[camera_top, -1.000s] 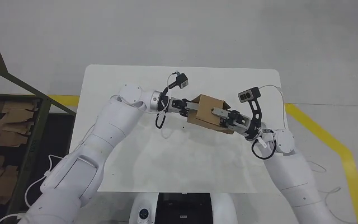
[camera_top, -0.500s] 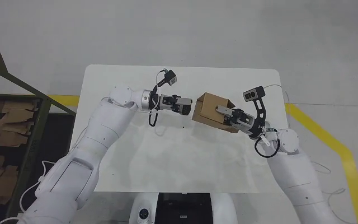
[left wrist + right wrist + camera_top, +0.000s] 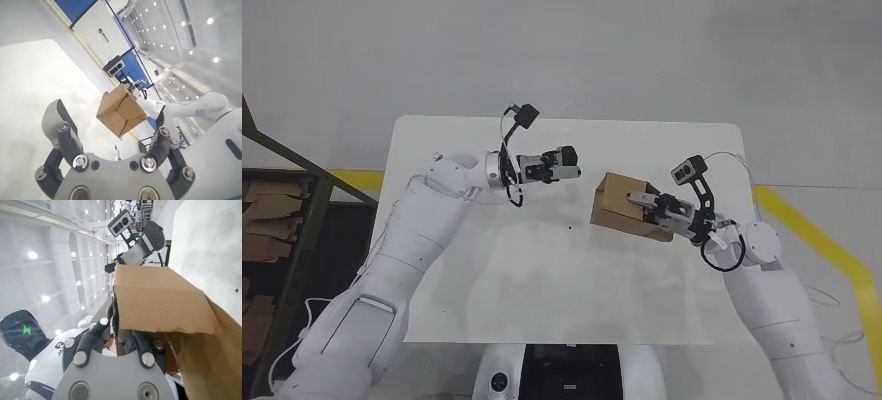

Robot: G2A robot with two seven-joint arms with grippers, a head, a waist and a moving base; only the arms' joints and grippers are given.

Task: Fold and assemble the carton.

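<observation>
We find the carton point(image 3: 625, 203) clamped in the right jaws, which close on one cardboard wall at its open end: one jaw sits inside the box, the other outside, with the wall's edge running between them. From those jaws the carton extends ahead and off to the right in the right wrist view. It is tilted and, as far as we can judge, lifted off the bench point(image 3: 492, 290) rather than resting on it.

The left jaws are spread wide and hold nothing. The carton hangs out in front of them, well apart, roughly in line with the gap between them, its far end turned towards them.

We judge the task to be more than half done. The body is squared up into a box, and the bottom flaps point(image 3: 122, 117) on the end facing the left jaws are folded across one another and lie flat, with only a slight lift at one corner. We cannot tell whether they are locked or merely overlapped.

The end by the right jaws is what remains. There a loose flap point(image 3: 166, 306) stands out over the jaws, and the mouth of the box looks open behind it. We cannot see the other flaps at that end well enough to say how they lie.

What is left, in our view, is to fold in and close those flaps. That would probably need the left jaws to come in to the carton, and the right jaws to shift off the wall they grip.
</observation>
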